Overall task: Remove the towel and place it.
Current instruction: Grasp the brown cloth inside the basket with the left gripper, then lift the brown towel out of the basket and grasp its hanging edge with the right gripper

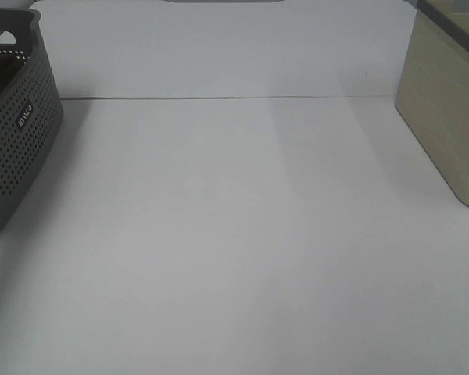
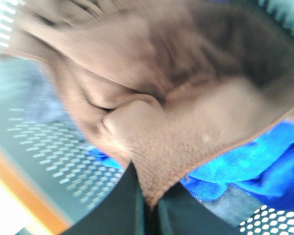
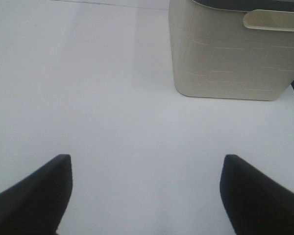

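In the left wrist view the reddish-brown towel (image 2: 176, 98) fills most of the picture, bunched inside the grey perforated basket (image 2: 54, 156). My left gripper (image 2: 149, 203) is shut on a fold of the towel's edge, its dark fingers (image 2: 117, 210) pressed together on the cloth. The view is blurred. In the exterior high view the grey basket (image 1: 19, 133) shows at the far left with a dark bit of the towel inside; both grippers are out of that view. My right gripper (image 3: 147, 196) is open and empty above the bare white table (image 3: 112, 98).
A bright blue cloth (image 2: 245, 166) lies in the basket beside the brown towel. A cream bin (image 1: 449, 117) stands at the right of the table, and it also shows in the right wrist view (image 3: 230, 54). A white wall rises behind the white table (image 1: 234, 234).
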You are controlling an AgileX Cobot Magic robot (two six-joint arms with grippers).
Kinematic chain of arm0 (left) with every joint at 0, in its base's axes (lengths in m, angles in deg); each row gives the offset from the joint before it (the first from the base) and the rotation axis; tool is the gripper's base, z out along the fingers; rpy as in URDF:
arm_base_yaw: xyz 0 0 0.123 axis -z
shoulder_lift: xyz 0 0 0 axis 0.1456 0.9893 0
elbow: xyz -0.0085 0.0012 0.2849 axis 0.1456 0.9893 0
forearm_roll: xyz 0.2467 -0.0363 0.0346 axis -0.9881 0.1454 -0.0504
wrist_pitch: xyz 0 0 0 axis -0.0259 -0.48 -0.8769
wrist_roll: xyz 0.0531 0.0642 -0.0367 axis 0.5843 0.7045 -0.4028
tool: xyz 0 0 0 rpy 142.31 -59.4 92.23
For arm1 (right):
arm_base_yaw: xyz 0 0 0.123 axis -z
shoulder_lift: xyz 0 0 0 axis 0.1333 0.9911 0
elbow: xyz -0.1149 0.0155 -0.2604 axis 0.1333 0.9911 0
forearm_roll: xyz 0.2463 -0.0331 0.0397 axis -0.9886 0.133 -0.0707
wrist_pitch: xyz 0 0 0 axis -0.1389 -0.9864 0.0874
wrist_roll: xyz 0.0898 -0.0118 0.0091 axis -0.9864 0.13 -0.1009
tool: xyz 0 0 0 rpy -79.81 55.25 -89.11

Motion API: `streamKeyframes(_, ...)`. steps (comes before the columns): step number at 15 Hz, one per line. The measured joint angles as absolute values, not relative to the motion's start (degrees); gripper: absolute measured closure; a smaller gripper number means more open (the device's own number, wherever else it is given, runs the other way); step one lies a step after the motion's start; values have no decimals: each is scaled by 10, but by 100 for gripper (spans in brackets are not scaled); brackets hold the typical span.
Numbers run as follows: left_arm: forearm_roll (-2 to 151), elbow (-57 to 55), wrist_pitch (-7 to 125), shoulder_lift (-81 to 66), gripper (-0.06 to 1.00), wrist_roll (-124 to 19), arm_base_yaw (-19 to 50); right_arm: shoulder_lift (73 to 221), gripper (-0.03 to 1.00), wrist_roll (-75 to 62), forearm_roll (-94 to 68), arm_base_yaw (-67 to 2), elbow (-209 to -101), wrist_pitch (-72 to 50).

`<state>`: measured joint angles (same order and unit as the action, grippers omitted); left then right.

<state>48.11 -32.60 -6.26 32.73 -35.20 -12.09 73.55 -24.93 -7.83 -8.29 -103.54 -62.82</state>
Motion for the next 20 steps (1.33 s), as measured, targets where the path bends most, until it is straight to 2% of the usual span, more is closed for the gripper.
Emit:
streamKeyframes(8,477,-326,-65,138,94,-471,7,735,17,-249,-78,-83,-1035,-628)
streamKeyframes(9,471,-326,-67,102,94,-492,39,735,17,-249,-78,-83,-1035,-628)
streamKeyframes(15,416,-326,-67,51,94,-574,158,737,17,-245,-83,-83,-1038,-624)
streamKeyframes(17,405,-326,-67,50,94,-590,218,773,18,-174,-142,-83,-1048,-562)
streamKeyframes(20,403,-326,-39,50,94,-592,301,862,20,-16,-318,-93,-1049,-440)
